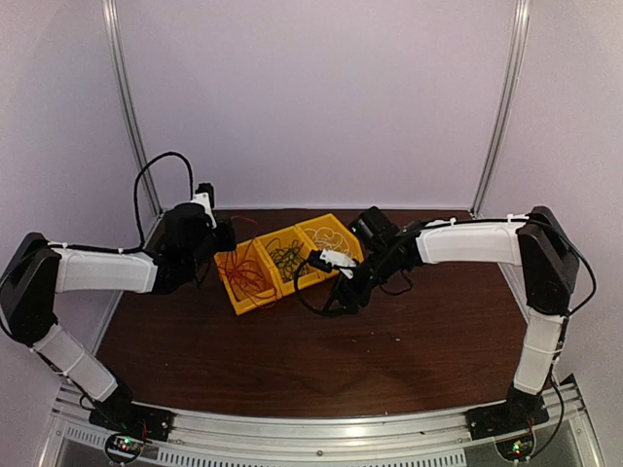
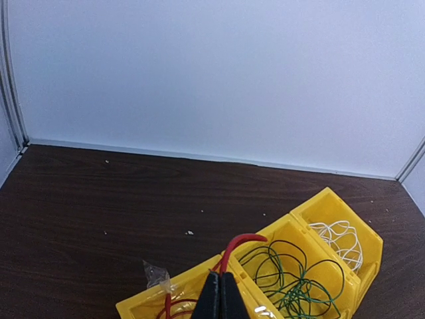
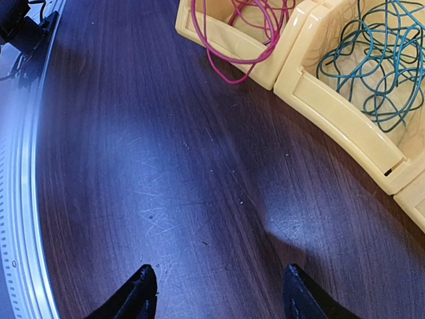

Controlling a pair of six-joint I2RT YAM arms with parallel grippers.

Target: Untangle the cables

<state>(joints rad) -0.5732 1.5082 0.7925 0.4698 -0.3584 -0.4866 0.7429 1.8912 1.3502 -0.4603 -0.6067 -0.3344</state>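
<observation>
1. The left gripper has its jaws pressed together. A strand of the red cable comes out at the tips, so it appears pinched there. This gripper hangs over the far-left side of the row of three yellow bins.
2. From the pinch, the strand arcs up and toward the wall shared with the middle bin. The rest of the red cable lies below the gripper in the leftmost bin. One loop spills over that bin's front wall onto the table.
3. The right gripper stands wide and holds nothing. It is low over bare table in front of the bins, with the spilled red loop straight ahead of its fingertips and well apart from them.
4. The green cable fills the middle bin and the white cable the end one. Whether the red arc touches the green cable cannot be told.
5. Judgement: the red bundle runs roughly from the far-left pinch to the front loop. The left arm is nearer its bulk and the right arm nearer the loop. The next move likely turns on drawing the strand up and away from the middle bin.
</observation>
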